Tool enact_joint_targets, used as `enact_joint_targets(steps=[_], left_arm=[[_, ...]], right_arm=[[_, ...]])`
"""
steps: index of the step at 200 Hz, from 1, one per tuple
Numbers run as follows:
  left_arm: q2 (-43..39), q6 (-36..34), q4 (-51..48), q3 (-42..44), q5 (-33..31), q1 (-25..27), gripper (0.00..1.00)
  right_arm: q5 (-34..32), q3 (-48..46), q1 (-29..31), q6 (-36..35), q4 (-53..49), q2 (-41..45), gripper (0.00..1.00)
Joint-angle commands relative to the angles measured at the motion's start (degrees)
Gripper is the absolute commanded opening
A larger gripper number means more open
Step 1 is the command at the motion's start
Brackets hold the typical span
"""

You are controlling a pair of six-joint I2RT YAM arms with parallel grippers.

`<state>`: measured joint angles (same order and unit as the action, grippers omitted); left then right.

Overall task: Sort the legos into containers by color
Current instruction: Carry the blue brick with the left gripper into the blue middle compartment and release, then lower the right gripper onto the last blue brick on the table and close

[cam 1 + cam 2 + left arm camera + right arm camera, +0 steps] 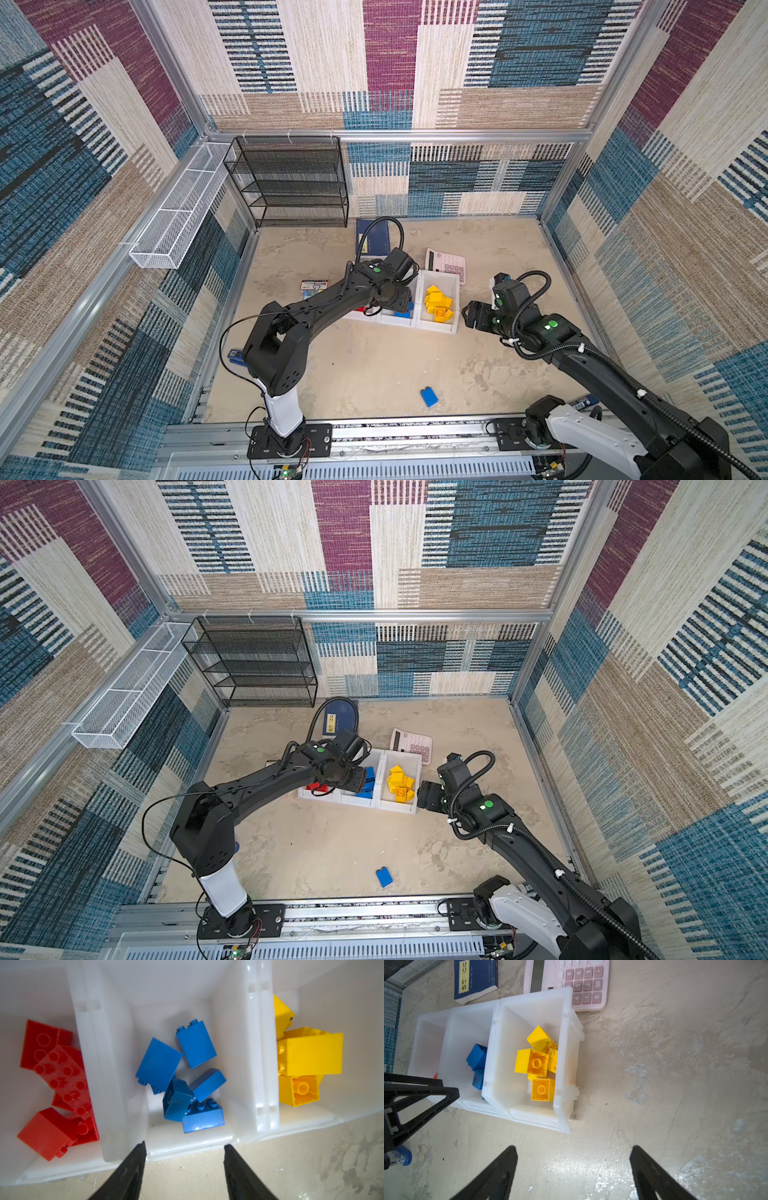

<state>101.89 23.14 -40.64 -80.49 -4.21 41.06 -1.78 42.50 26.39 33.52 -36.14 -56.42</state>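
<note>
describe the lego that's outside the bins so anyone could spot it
From the row of white bins mid-table, look toward the metal rail at the near edge. A blue brick lies alone on the tabletop, the only lego outside a bin.

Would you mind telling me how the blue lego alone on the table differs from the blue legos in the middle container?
The lone blue lego lies on the table, away from the containers; the blue legos sit inside the middle container. The lone one touches nothing; the binned ones are heaped against each other. The open left gripper hangs above that container; no gripper is near the lone one. All are the same blue plastic.
</note>
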Motion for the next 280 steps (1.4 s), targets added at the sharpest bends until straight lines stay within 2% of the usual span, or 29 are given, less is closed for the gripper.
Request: enact_joint_targets(steps=[1, 34, 53, 102, 130, 176, 199, 244, 280], left_arm=[[-2.89, 2.14, 1.64, 2.21, 0.19, -0.07, 0.63], [-10.48, 6.07, 3.99, 10.02, -0.19, -0.42, 0.63], [-15.50, 8.38, 5.82, 15.38, -0.18, -1.11, 0.63], [-25.72, 13.66, 6.51, 24.02, -0.89, -3.13, 0.63], [-28.70, 15.88, 7.76, 27.23, -0.71, -3.75, 0.63], [-29.35, 18.20, 7.76, 29.05, 0.29, -4.14, 0.63], [-29.96, 18.57, 7.93, 29.40, 0.34, -4.23, 0.63], [-30.46, 18.59, 7.80, 29.78, 0.33, -4.58, 0.63], [-30.38, 18.53, 7.86, 29.99, 0.60, -4.64, 0.63]], right_arm=[[0.74, -0.31, 0.07, -0.16, 0.87, 0.15, 0.86], [4.02, -0.86, 0.38, 0.03, 0.43, -0.22, 0.80], [5.50, -2.04, 3.09, 1.11, 0.60, -0.57, 0.77], [1.76, -3.81, 21.24, 9.41, -2.29, -5.59, 0.75], [-0.52, -2.65, 31.19, 13.38, -3.29, -10.39, 0.74], [-2.05, 1.90, 41.93, 16.08, -4.21, -21.16, 0.73], [-1.47, 2.11, 44.42, 16.95, -4.66, -24.43, 0.71], [-1.03, 1.40, 45.50, 18.16, -2.92, -25.12, 0.56], [-0.86, 2.81, 46.12, 17.90, -2.44, -27.21, 0.54]])
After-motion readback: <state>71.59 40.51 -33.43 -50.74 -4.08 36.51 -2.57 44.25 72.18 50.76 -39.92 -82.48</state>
